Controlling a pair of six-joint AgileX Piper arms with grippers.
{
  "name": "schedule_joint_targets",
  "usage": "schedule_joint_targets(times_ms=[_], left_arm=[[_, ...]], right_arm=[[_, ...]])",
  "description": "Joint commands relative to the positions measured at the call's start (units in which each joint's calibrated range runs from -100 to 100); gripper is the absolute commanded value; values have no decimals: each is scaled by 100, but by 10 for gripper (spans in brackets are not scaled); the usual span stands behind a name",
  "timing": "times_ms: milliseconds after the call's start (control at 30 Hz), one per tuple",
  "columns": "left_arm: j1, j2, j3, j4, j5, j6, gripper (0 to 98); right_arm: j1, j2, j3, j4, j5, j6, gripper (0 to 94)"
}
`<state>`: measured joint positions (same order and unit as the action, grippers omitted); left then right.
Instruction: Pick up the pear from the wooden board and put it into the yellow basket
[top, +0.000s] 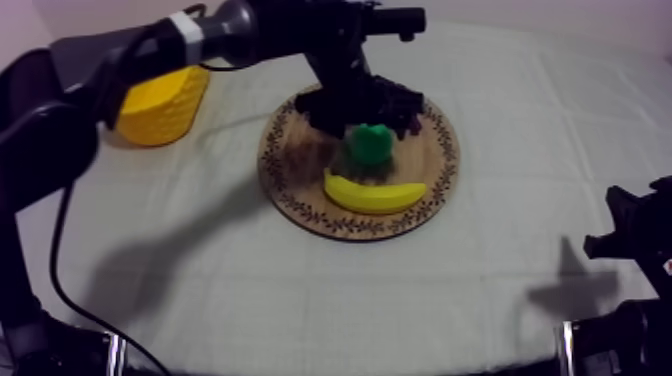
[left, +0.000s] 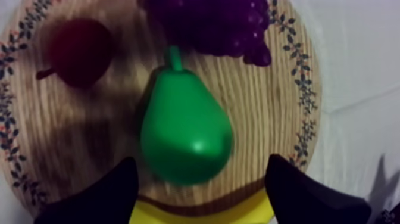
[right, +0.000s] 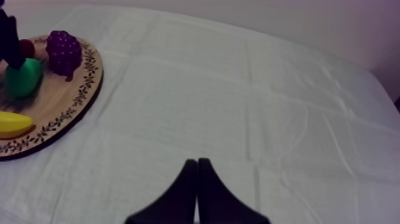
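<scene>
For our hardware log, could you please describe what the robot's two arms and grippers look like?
Both arms are black. The left arm is a rounded tube with a white band round it; the right arm looks blockier. The left gripper has two black fingers that taper to points, and the right gripper has the same.

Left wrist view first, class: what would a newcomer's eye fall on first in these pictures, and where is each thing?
The bright green pear lies mid-board on the wooden board, between the open fingers of the left gripper. Beyond it sit the bunch of grapes and the small red fruit; the yellow basket sits off the board, at the table's left in the top view.
</scene>
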<state>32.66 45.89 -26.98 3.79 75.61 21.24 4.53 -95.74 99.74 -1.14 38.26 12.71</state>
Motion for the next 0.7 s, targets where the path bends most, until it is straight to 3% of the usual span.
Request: schedule_joint_targets(times_ms=[0, 167, 367, 467, 667], left_arm=[[-6, 574, -987, 22, 671, 15, 708], [-28, 1013, -1647, 47, 1357, 118, 594], [-33, 1140, -1786, -33, 1618, 213, 509], [-23, 960, -1566, -193, 1667, 287, 497], [-89, -332, -798, -722, 1970, 605, 493]], right_arm=[[-1, -2, 4, 0, -3, 2, 3], [-1, -2, 4, 0, -3, 2, 3], [-1, -2, 4, 0, -3, 2, 3], [-1, -2, 4, 0, -3, 2, 3], [-1, -2, 4, 0, -3, 0, 3]])
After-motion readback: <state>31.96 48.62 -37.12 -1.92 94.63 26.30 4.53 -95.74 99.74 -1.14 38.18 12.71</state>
